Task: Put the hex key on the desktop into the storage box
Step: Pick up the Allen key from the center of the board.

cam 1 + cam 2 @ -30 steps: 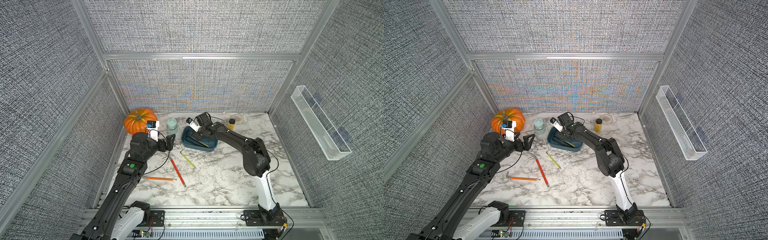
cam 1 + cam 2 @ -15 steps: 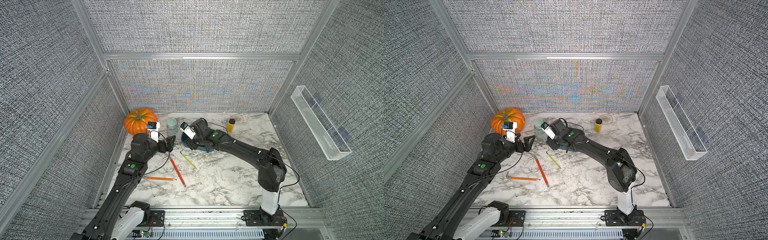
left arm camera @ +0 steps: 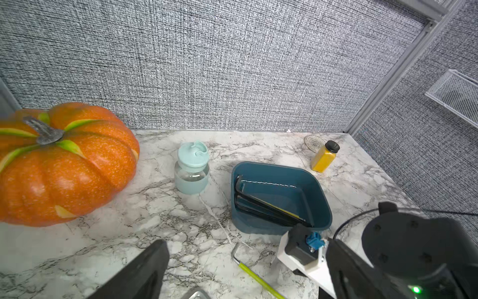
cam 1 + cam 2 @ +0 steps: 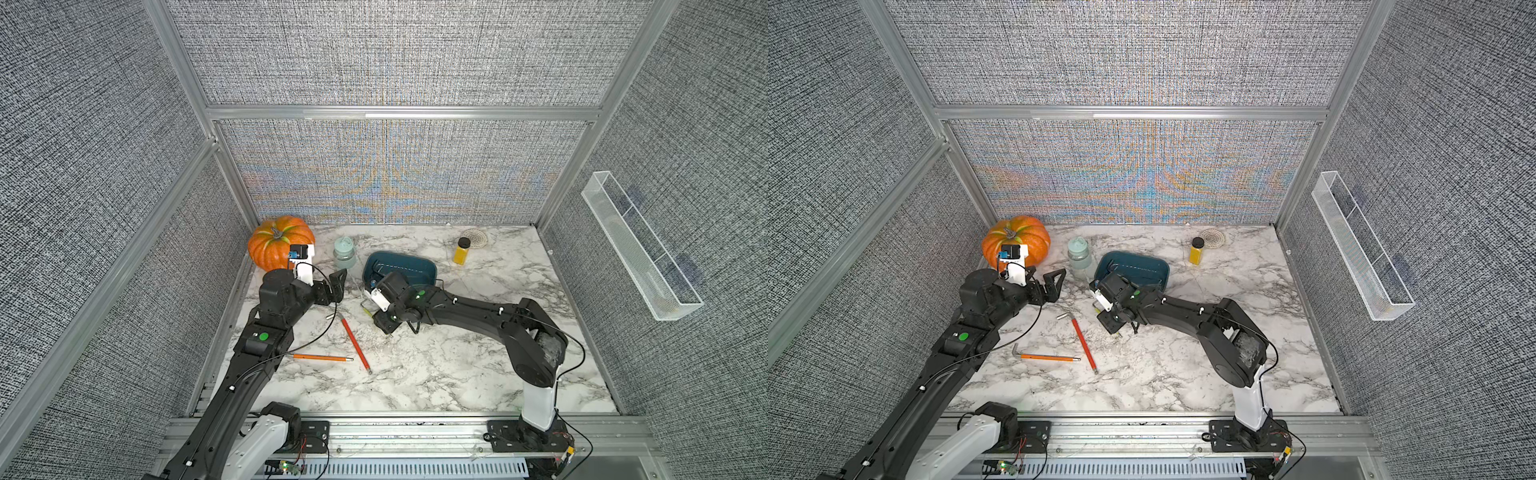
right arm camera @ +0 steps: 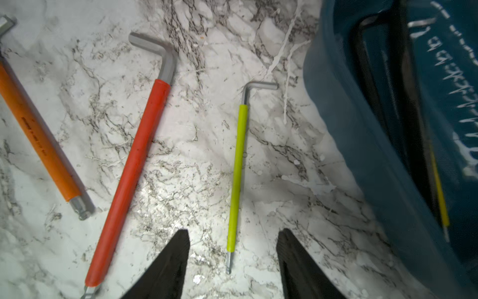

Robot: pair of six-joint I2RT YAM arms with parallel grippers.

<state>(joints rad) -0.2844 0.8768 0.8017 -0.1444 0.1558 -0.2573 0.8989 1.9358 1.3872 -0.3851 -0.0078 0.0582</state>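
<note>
Bench: marble top (image 4: 457,374) inside a grey-walled cell.
R gripper (image 5: 234,240): pointed down at the bench, just beside the storage box (image 3: 320,199). Jaws stood apart, nothing clamped.
Green hex key (image 5: 236,176): lay flat on the marble, outside the box and near its wall. The straight tip end sat between the R fingertips (image 5: 178,248) w/ a clear gap each side. The short bent end pointed toward the box.
Storage box: teal-blue tray at mid-back of bench, between bottle (image 4: 344,255) and yellow jar (image 4: 461,255). It held several dark hex keys (image 3: 266,209) plus one w/ a yellow sleeve.
Red hex key (image 4: 355,345): flat on marble, alongside the green one, well clear of it.
Orange hex key (image 4: 320,357): flat, nearer bench front. Its tip was near the red key's shaft, not touching per R wrist view.
L gripper (image 3: 247,248): held above the bench in front of the pumpkin (image 4: 274,245), jaws wide apart, empty.
Pumpkin: back-L corner, against the wall.
Misc: round coaster (image 4: 477,238) behind the jar. Clear mesh bin (image 4: 648,266) fixed to the R wall, off the bench.
</note>
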